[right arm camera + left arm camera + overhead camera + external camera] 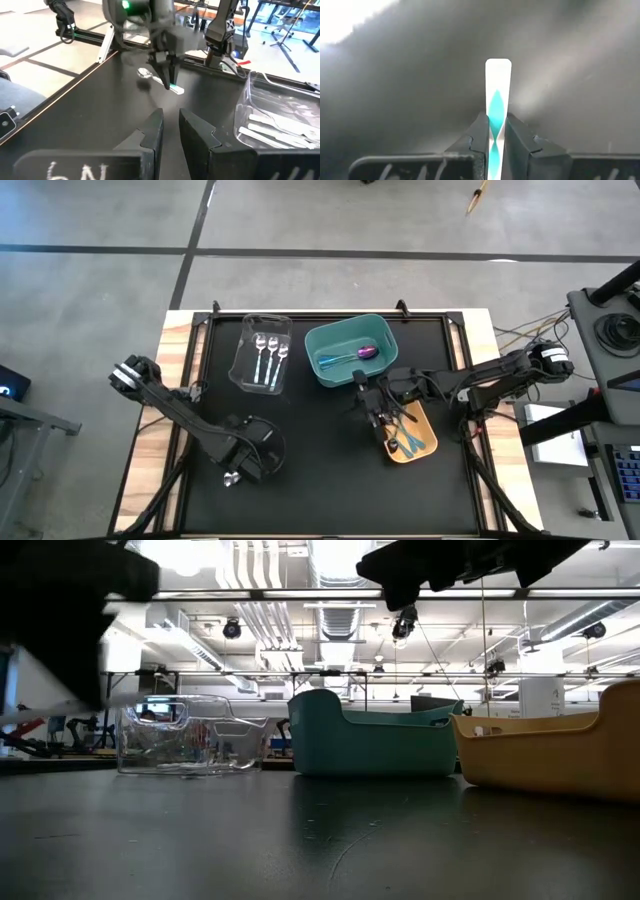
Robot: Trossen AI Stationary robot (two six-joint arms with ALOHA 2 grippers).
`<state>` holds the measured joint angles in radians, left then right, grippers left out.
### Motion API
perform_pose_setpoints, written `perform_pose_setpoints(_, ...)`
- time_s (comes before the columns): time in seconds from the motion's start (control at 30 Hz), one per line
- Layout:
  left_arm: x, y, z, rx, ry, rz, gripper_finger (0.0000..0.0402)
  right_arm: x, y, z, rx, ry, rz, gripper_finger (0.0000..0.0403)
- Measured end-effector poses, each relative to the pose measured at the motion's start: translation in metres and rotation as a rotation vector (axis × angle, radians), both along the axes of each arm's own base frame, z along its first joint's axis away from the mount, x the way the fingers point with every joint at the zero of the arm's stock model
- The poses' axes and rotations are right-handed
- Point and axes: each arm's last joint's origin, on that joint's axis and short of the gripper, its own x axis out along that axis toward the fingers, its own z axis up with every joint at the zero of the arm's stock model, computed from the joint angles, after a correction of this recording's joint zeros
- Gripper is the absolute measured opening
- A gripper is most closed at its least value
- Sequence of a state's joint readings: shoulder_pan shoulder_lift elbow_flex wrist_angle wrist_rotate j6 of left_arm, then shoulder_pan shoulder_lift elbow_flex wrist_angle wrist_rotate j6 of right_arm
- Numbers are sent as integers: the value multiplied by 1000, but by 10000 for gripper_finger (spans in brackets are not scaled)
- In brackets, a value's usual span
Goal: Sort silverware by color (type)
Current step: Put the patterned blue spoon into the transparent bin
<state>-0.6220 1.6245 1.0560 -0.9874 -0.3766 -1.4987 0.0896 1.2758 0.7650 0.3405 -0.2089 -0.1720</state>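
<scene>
Black matting covers the table (320, 480), and on it sit three bins. Upper left of centre in the high view, the clear bin (247, 365) holds three silver spoons (270, 358) side by side. Beside it the teal bin (322, 340) holds what looks like one purple-blue spoon (362, 353), though a second handle may lie beside it; I cannot tell. Right of centre, the orange bin (432, 442) holds a few teal-handled utensils (408, 438), too tangled and too much covered by the arm to count.

Lower left, the left gripper (236, 472) is clamped on a single silver spoon (497, 107): its own wrist view shows the fingers (479, 134) pinching the flat handle, whose rounded end sticks out past them, while the bowl is out of that frame. The right wrist view shows that bowl as a blurred silver shape just off the mat.

The right gripper (378, 416) hovers over the orange bin's upper-left end, its fingers (150, 135) parted a little around nothing.
</scene>
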Motion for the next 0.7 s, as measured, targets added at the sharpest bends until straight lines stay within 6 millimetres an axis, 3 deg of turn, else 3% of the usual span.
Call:
perform_pose_setpoints(0.37,33,-15,63,422,-342,-271,20,0,0,0,4,-3,-3,54)
perform_pose_setpoints(0.5,41,-22,82,509,-356,-422,20,0,0,1,5,-9,-2,54)
perform_pose_setpoints(0.7,46,-25,95,503,-320,-549,20,1,0,1,6,-9,-2,54)
